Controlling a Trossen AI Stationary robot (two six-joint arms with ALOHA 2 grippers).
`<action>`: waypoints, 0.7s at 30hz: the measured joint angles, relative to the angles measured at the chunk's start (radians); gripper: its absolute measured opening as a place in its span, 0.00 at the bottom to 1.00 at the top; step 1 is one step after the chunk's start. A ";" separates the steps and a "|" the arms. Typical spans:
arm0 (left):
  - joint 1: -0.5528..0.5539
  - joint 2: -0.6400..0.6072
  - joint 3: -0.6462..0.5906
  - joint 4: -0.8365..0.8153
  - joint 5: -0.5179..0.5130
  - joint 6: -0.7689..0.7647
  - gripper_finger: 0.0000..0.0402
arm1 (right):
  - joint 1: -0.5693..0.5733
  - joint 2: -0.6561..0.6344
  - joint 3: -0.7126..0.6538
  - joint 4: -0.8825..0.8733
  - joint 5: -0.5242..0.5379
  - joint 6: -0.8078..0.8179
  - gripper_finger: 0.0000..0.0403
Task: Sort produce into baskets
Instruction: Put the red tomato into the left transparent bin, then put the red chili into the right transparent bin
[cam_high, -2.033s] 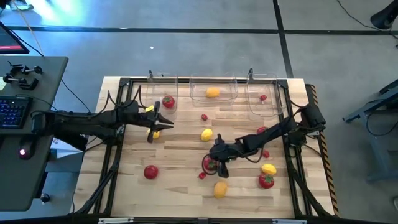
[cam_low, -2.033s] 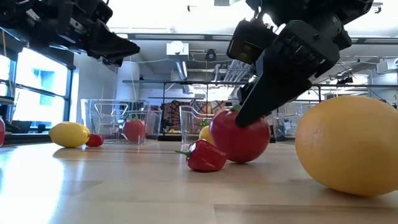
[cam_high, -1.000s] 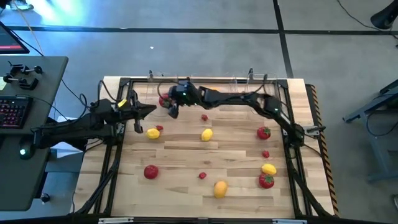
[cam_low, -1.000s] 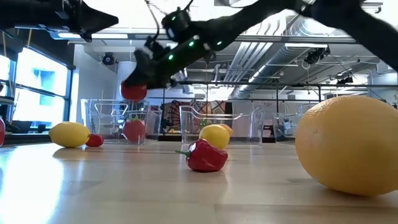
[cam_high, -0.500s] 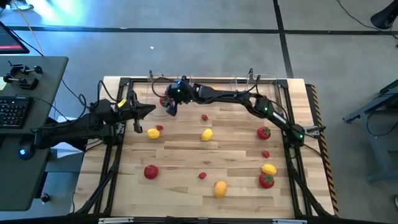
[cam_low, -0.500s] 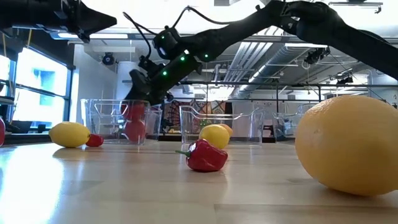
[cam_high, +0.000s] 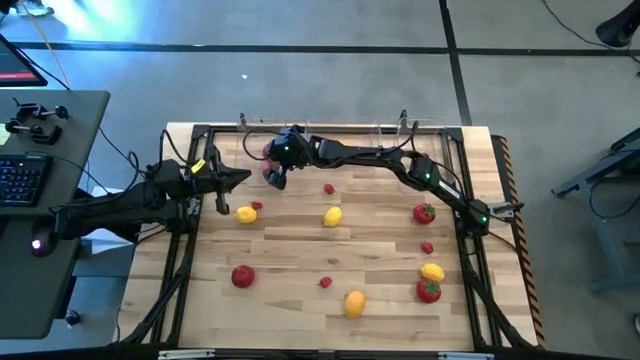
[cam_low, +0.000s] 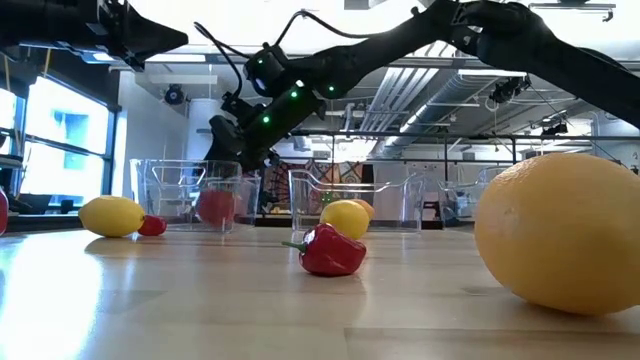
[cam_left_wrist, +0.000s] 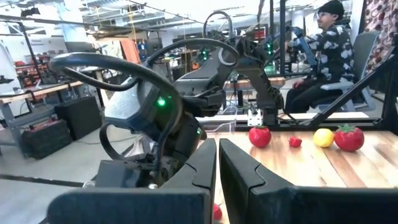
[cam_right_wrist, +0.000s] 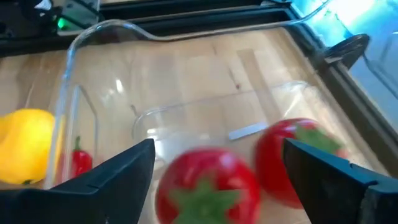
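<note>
Tomato released over far-left basket; nearest loose produce lies nearer the left arm

While the right pincer (cam_high: 272, 172) hangs with fingers spread wide over the far-left clear basket (cam_low: 190, 195), nothing is between them. In the right wrist view two red tomatoes sit directly beneath the gap: one tomato (cam_right_wrist: 208, 182) centred, a second tomato (cam_right_wrist: 298, 158) just beside it, both inside the basket walls.

Left pincer (cam_high: 243, 177): fingers pressed together, empty, hovering above the surface near the same basket's front.

Loose produce, by nearness:
- yellow lemon (cam_high: 246, 213) and small red berry (cam_high: 257, 206), touching or nearly so, just in front of the left pincer; the left arm is clearly nearer.
- another lemon (cam_high: 332, 215), mid-surface, between the arms.
- right-side group, including a tomato (cam_high: 425, 212), well apart from both pincers.

Judgement: the right pincer must rise clear of the basket before any reach; the lemon-and-berry pair suits the left arm.
</note>
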 joint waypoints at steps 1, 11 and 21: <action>0.000 0.000 0.000 0.000 0.000 0.000 0.02 | 0.004 0.000 0.000 0.000 0.000 -0.001 0.84; 0.000 0.000 0.000 -0.001 0.001 0.002 0.10 | 0.028 -0.015 0.026 -0.074 0.055 -0.060 0.79; -0.003 0.000 0.000 -0.001 0.002 0.045 0.06 | 0.024 -0.063 0.021 -0.033 0.108 -0.104 0.05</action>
